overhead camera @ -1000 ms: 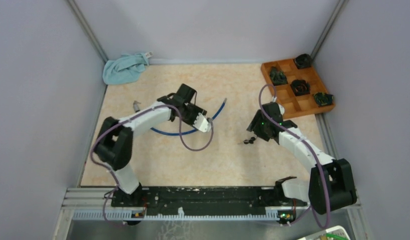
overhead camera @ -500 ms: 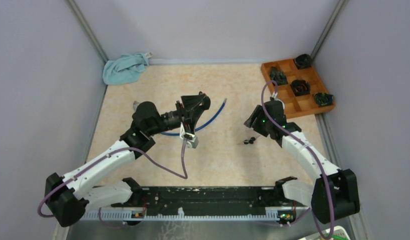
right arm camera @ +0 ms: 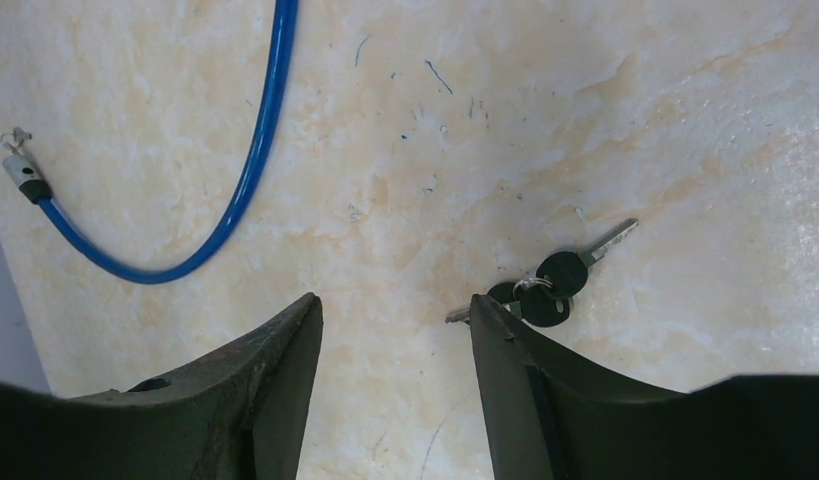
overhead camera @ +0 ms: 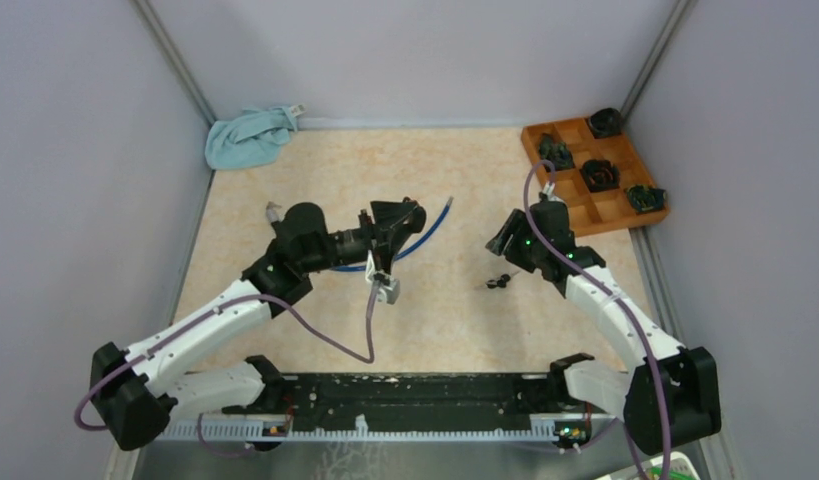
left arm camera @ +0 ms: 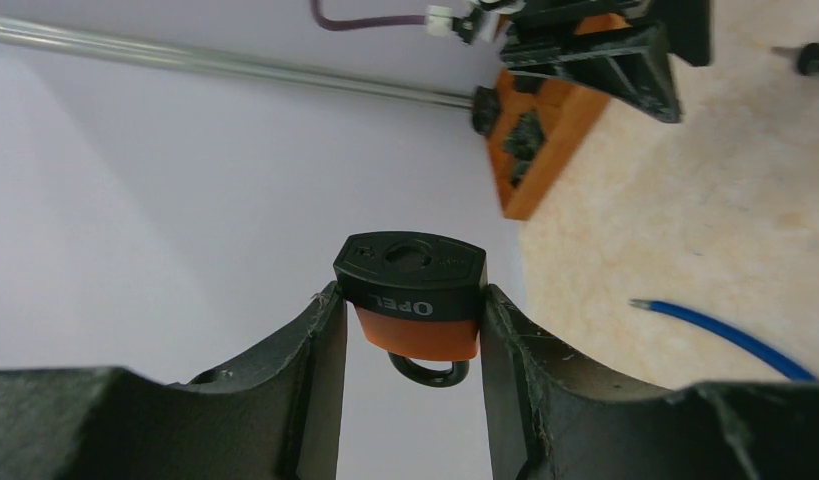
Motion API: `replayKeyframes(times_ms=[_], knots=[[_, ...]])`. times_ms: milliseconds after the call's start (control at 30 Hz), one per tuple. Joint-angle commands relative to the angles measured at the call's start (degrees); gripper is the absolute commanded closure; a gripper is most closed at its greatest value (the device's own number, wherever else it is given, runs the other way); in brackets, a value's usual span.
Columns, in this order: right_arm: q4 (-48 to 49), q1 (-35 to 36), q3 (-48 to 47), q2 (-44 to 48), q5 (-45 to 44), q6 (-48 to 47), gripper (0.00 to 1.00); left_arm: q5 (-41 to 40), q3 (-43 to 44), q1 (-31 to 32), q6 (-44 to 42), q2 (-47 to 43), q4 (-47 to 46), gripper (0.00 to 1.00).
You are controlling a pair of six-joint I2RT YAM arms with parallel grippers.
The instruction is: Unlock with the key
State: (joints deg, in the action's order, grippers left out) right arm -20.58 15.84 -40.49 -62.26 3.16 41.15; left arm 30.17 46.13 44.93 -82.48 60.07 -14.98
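Note:
My left gripper (left arm camera: 409,300) is shut on an orange padlock (left arm camera: 417,336) with a black cap; its keyhole end faces sideways, toward the wrist camera's side, and its black shackle points to the opposite side. In the top view this gripper (overhead camera: 395,222) is held above the table, pointing right toward the other arm. A bunch of black-headed keys (right arm camera: 546,291) lies flat on the table, just outside the right finger of my open right gripper (right arm camera: 395,305). From above, the keys (overhead camera: 499,283) lie just in front of the right gripper (overhead camera: 509,247).
A blue cable (overhead camera: 427,226) curves across the table under the left arm, its metal end (right arm camera: 21,172) lying free. A wooden compartment tray (overhead camera: 573,190) with dark parts stands at the back right. A teal cloth (overhead camera: 247,137) lies in the back left corner.
The left arm has swung its elbow down and to the left, turning the gripper with the padlock to point right. The right gripper has shifted slightly back from the keys.

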Motion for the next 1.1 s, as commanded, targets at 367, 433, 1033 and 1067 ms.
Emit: replayKeyframes(times_ms=[367, 433, 1033, 1067], knots=[[11.0, -0.4, 0.4, 3.8, 15.9, -11.1, 0.38, 14.6, 42.1, -3.1, 15.4, 36.0, 86.0, 1.00], [18.5, -0.3, 4.3, 7.1, 21.7, -12.9, 0.37, 18.0, 44.1, -4.4, 13.4, 38.1, 89.7, 1.00], [28.9, 24.3, 5.4, 17.0, 36.9, -60.2, 0.37, 35.2, 46.3, -11.7, 6.7, 39.7, 96.0, 0.99], [25.9, 24.9, 2.9, 16.0, 37.7, -62.3, 0.38, 35.2, 46.0, -11.2, 6.5, 39.3, 96.0, 0.99]])
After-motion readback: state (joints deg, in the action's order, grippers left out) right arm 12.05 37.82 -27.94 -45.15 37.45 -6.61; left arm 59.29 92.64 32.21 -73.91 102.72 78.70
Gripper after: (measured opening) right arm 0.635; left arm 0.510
